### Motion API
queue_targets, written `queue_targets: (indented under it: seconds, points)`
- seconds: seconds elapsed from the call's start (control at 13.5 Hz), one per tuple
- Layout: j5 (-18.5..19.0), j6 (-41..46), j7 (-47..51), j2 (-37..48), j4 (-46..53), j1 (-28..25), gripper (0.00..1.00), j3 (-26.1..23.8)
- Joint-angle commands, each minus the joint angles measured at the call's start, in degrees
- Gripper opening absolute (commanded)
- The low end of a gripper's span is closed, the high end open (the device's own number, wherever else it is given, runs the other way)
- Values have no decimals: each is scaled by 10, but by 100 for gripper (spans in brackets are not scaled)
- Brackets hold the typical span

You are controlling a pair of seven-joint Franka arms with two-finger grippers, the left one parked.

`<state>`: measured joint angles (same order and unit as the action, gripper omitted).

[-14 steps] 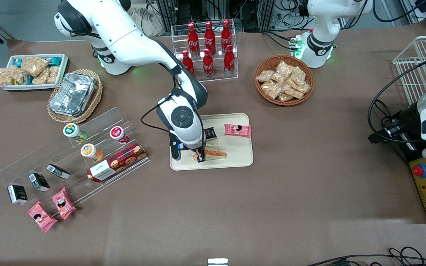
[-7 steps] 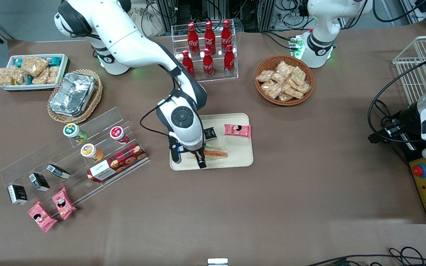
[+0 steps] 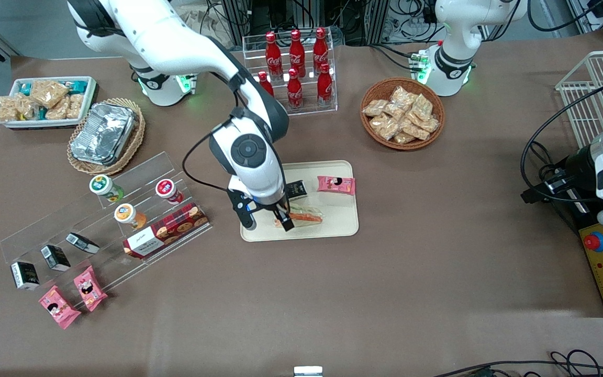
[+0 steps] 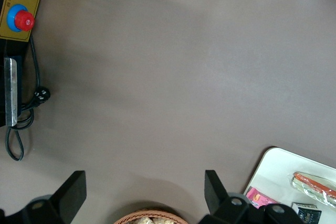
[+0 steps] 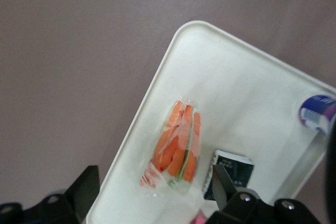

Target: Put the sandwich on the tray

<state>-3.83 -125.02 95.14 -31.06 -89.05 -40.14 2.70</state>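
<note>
The wrapped sandwich (image 3: 305, 216), with orange and green filling, lies flat on the cream tray (image 3: 338, 226) near its nearer edge; it also shows in the right wrist view (image 5: 177, 148) and in the left wrist view (image 4: 314, 186). The right gripper (image 3: 269, 222) hangs above the tray's end toward the working arm, over the sandwich's end. In the right wrist view the gripper (image 5: 155, 195) is open and empty, its fingers (image 5: 86, 187) spread wide either side of the sandwich, clear above it. The tray (image 5: 247, 103) shows beneath.
A small black packet (image 3: 297, 189) and a pink snack packet (image 3: 336, 184) also lie on the tray. A clear stepped rack with cups and a red biscuit box (image 3: 168, 229) stands beside the tray. A cola bottle rack (image 3: 293, 68) and a snack basket (image 3: 402, 114) stand farther back.
The gripper has let go of the sandwich and risen above the tray; the arm's wrist has lifted and shifted slightly toward the working arm's end. The sandwich stays on the tray.
</note>
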Motion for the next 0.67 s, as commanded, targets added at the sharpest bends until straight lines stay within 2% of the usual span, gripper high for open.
queue_targets:
  seconds: [0.0, 0.37, 0.59]
  points:
    - [12, 48, -98, 55, -7, 2, 96, 2]
    - [12, 130, -340, 163, -8, 54, 96, 2]
    - [13, 180, -454, 221, -16, 98, 96, 1]
